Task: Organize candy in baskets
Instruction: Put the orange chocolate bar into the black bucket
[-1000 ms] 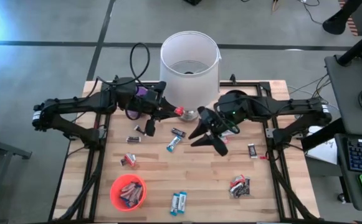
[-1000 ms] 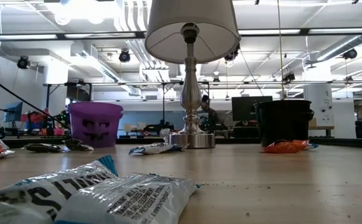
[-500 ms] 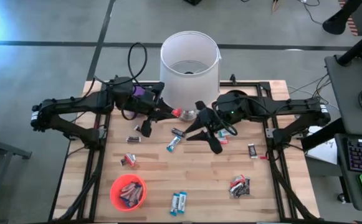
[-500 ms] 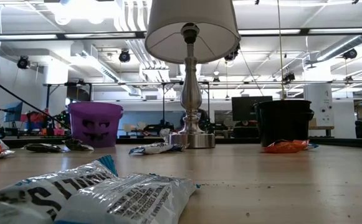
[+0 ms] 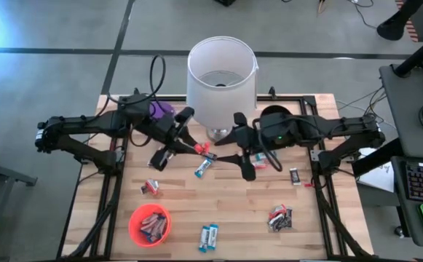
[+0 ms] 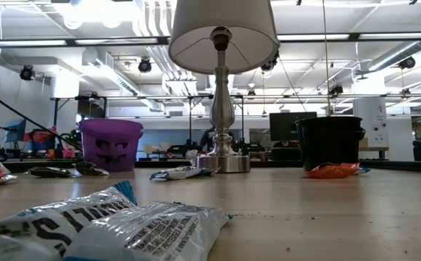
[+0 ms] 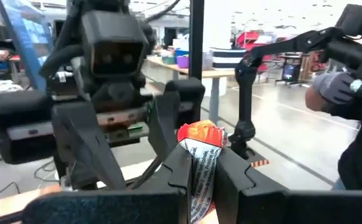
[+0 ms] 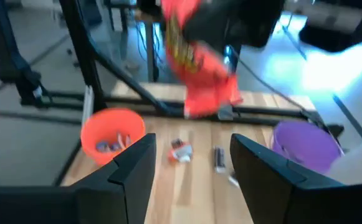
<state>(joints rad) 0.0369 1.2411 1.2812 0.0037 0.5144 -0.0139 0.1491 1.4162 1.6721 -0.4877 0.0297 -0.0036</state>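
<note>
Since the earlier frame, both grippers had stayed close together mid-table. The left gripper (image 5: 199, 148) was clamped on a red shiny-wrapped mini bar (image 7: 200, 160), its long axis toward the wide-spread right gripper (image 5: 232, 142), just beside it. Three round baskets were counted: purple (image 8: 306, 145), black (image 6: 329, 143), orange-red (image 5: 149, 225).

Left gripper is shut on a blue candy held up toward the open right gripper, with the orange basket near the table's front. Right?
Not quite: the candy in the left gripper is red, as the left wrist view shows. The right gripper is open, and the orange basket sits there.
</note>
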